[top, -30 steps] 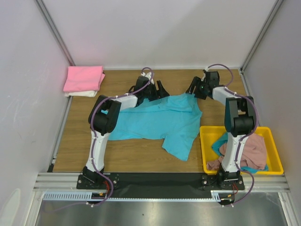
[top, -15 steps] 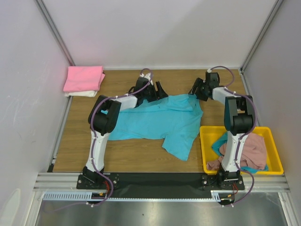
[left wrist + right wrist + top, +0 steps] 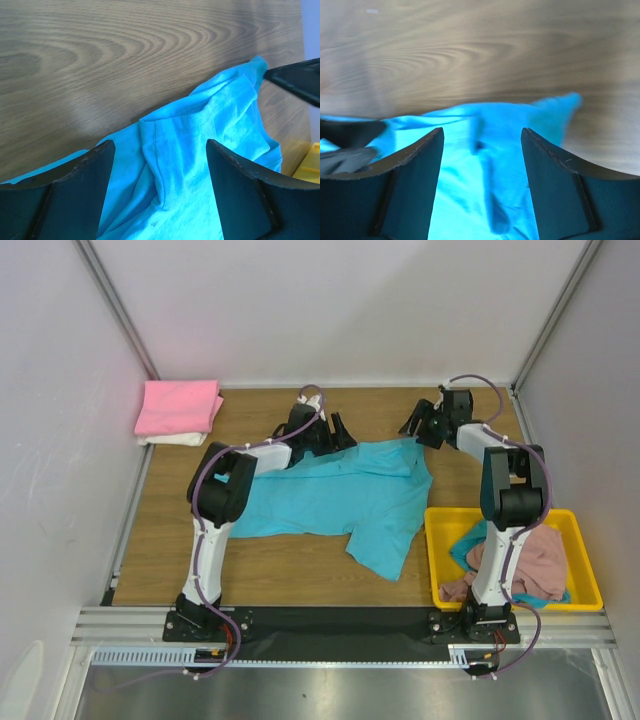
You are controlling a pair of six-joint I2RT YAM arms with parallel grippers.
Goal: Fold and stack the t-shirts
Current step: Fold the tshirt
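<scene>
A turquoise t-shirt (image 3: 340, 495) lies spread and creased on the wooden table (image 3: 260, 560). My left gripper (image 3: 338, 430) is open just above the shirt's far edge; in the left wrist view (image 3: 160, 160) its fingers straddle a raised fold of cloth (image 3: 160, 175). My right gripper (image 3: 414, 426) is open and empty above the shirt's far right corner; in the right wrist view (image 3: 481, 145) the shirt (image 3: 485, 175) fills the gap between the fingers. A folded pink t-shirt (image 3: 180, 406) lies on a folded white one (image 3: 172, 439) at the far left.
A yellow bin (image 3: 585, 570) at the near right holds a crumpled pink shirt (image 3: 530, 560) and a turquoise one (image 3: 465, 548). White walls enclose the table on three sides. Both arm bases stand at the near edge.
My right gripper has shifted slightly towards the far right, away from the shirt's corner. My left gripper and the shirt have stayed put.
</scene>
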